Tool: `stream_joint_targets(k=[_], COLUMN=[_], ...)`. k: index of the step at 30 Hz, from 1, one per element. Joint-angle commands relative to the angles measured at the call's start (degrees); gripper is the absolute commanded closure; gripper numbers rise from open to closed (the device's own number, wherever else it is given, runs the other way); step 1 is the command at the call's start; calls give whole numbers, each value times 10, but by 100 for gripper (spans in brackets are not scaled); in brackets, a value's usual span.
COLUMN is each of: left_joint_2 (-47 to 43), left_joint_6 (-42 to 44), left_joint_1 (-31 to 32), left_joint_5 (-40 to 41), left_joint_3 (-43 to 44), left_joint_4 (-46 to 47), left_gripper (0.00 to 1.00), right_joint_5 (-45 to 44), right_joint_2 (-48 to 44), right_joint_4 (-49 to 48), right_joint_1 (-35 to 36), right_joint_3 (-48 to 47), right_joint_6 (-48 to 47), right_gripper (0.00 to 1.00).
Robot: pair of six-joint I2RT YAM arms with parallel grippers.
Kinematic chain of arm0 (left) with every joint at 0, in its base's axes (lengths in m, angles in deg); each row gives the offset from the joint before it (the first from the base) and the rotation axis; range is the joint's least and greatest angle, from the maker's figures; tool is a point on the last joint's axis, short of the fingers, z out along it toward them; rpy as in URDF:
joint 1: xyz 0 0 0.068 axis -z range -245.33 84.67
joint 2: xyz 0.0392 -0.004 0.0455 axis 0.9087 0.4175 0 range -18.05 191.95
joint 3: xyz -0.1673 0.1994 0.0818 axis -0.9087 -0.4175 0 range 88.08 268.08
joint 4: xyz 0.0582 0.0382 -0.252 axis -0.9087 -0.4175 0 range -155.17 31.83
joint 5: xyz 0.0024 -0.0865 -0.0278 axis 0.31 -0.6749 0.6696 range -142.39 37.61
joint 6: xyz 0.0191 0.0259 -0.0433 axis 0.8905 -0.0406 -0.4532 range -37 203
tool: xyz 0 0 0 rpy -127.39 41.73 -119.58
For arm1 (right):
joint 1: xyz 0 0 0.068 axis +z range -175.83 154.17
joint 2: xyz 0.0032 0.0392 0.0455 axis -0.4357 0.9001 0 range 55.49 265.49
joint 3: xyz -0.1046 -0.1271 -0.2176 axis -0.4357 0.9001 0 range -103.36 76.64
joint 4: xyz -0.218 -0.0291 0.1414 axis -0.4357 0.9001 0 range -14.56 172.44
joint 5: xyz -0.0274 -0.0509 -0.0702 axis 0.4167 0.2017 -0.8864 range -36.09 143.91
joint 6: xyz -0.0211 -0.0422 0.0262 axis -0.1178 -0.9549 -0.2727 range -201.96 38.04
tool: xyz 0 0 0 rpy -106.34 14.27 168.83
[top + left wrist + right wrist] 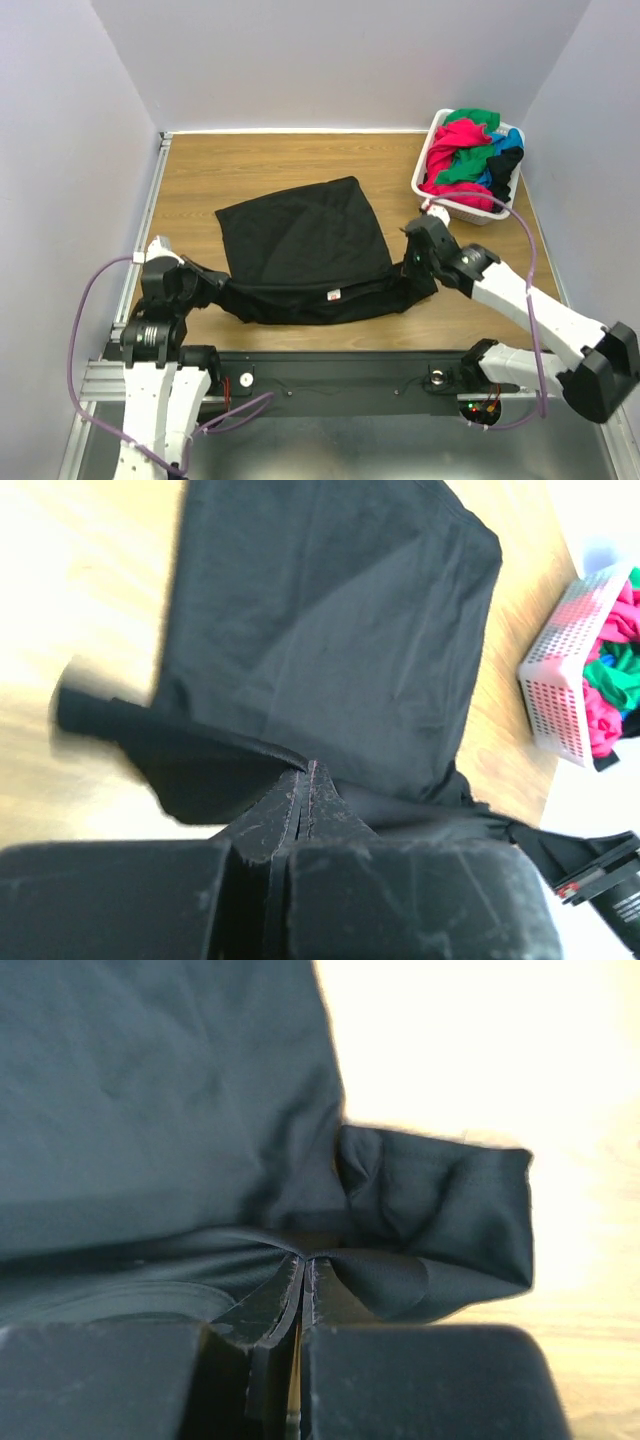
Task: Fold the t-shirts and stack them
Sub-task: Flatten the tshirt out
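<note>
A black t-shirt [300, 240] lies spread across the middle of the wooden table, its small white neck label [334, 294] at the near edge. At the shirt's near left corner my left gripper [205, 283] is shut on the fabric; the left wrist view shows the tips [308, 770] pinching a black fold [330, 630]. The near right corner is pinched by my right gripper [412, 262], also shut. In the right wrist view its tips [305, 1263] clamp the cloth beside a sleeve [450, 1220]. More t-shirts, pink-red [455, 140], green [470, 118] and blue [497, 172], are piled in the basket.
The white slatted basket [455, 208] stands at the table's far right corner, also visible in the left wrist view [555, 690]. Grey walls close in the table on three sides. A black rail [330, 380] with both arm bases runs along the near edge.
</note>
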Motion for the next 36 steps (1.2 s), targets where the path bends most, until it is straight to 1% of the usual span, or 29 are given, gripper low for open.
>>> stream_joint_targets(k=[1,2,3,4,5,7,8,9,10,11,12,15,17,20,23,24,26,27,29,30,32,36], left_joint_2=[98,155,187,219,281,336,361,404,424,454,465,484,482,462,444,429,413,397,381,369,354,338], left_joint_6=[-10,0,5,28,39,56,65,80,88,95,100,114,118,129,133,136,130,127,118,117,110,107], left_joint_1=[-2,-2,-1,-2,-1,-2,-1,-2,-1,-2,-2,-2,-1,-1,-1,-2,-1,-1,-1,-2,-1,-2], left_joint_5=[-33,-18,31,47,74,80,79,72,71,72,76,79,99,105,110,109,105,101,86,56,50,50], left_joint_3=[17,43,118,162,253,346,391,478,522,561,630,719,744,779,790,795,796,794,793,796,803,825], left_joint_4=[194,212,222,239,244,245,248,245,236,230,225,214,215,213,206,204,203,205,208,210,211,211], left_gripper=[100,100,100,100,100,100,100,100,100,100,100,100,100,100,100,100,100,100,100,100,100,100], right_joint_5=[-94,-131,-144,-156,-163,-165,-164,-157,-156,-150,-148,-128,-118,-93,-82,-70,-56,-35,-16,5,29,36], right_joint_2=[70,93,149,177,205,264,316,336,357,391,401,417,407,347,308,279,252,237,201,188,160,135], right_joint_4=[-17,-17,-19,-20,-20,-20,-20,-20,-20,-20,-20,-22,-24,-49,-53,-53,-54,-54,-54,-54,-54,-55], right_joint_1=[-4,-5,-5,-6,-7,-8,-11,-12,-13,-12,-13,-12,-13,-13,-12,-13,-13,-13,-12,-12,-13,-13], right_joint_3=[-167,-212,-255,-352,-402,-507,-603,-658,-706,-795,-831,-928,-946,-929,-903,-891,-873,-866,-847,-841,-834,-840], right_joint_6=[-50,-75,-91,-104,-130,-158,-168,-189,-199,-214,-221,-235,-237,-248,-250,-251,-244,-240,-231,-229,-222,-228], right_gripper=[100,100,100,100,100,100,99,100,100,100,100,100,100,100,100,100,99,100,100,100,100,100])
